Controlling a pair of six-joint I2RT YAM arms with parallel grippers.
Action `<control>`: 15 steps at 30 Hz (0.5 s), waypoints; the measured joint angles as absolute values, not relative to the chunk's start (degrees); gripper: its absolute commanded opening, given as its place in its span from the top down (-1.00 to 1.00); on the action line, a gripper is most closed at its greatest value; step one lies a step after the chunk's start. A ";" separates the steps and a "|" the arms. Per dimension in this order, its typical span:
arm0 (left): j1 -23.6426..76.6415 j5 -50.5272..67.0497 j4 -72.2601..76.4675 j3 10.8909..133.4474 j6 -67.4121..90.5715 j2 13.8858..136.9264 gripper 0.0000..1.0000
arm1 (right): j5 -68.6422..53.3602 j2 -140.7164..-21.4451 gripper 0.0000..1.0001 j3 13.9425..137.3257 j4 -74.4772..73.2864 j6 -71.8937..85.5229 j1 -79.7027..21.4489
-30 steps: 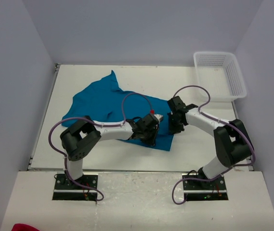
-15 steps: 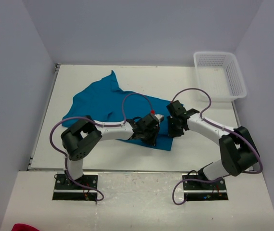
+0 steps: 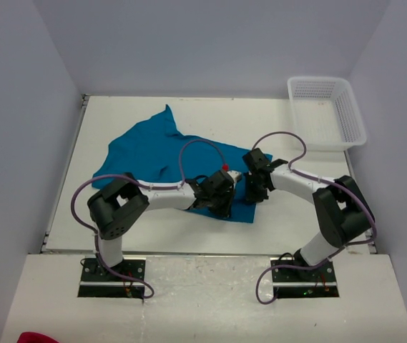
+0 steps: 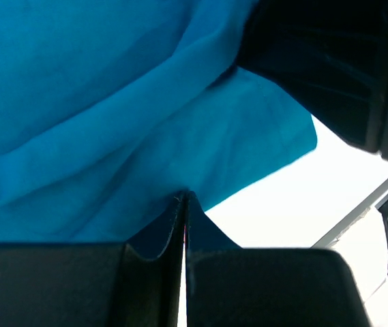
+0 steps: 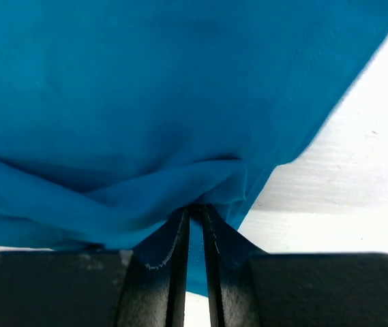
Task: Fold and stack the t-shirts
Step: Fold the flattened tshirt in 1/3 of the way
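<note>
Diagonally laid t-shirt point(image 3: 142, 146), long axis far-L to near-R.

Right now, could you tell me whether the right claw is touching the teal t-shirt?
Touching. The right wrist view shows the right claw closed on a bunched fold of the teal t-shirt, with cloth pinched between its jaws.
</note>
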State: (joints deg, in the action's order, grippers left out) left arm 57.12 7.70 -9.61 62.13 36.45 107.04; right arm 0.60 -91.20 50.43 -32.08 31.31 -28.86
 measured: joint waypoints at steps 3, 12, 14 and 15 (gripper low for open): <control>57.12 7.88 -9.10 60.80 36.47 106.15 1.00 | 0.56 -93.14 0.67 52.60 -32.21 31.59 -28.88; 57.14 8.34 -5.78 57.52 36.93 104.60 1.00 | 2.81 -101.16 0.65 62.48 -34.26 31.97 -29.02; 57.14 8.36 -5.34 57.28 36.95 104.53 1.00 | 4.05 -101.95 0.64 63.77 -35.16 31.99 -28.97; 57.14 8.38 -5.26 57.25 36.95 104.53 1.00 | 4.69 -102.15 0.63 64.25 -35.59 31.97 -28.84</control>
State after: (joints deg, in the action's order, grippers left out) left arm 57.14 8.38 -5.26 57.25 36.95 104.53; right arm 4.69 -102.15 64.25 -35.59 31.97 -28.84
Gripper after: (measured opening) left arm 0.002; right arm 0.174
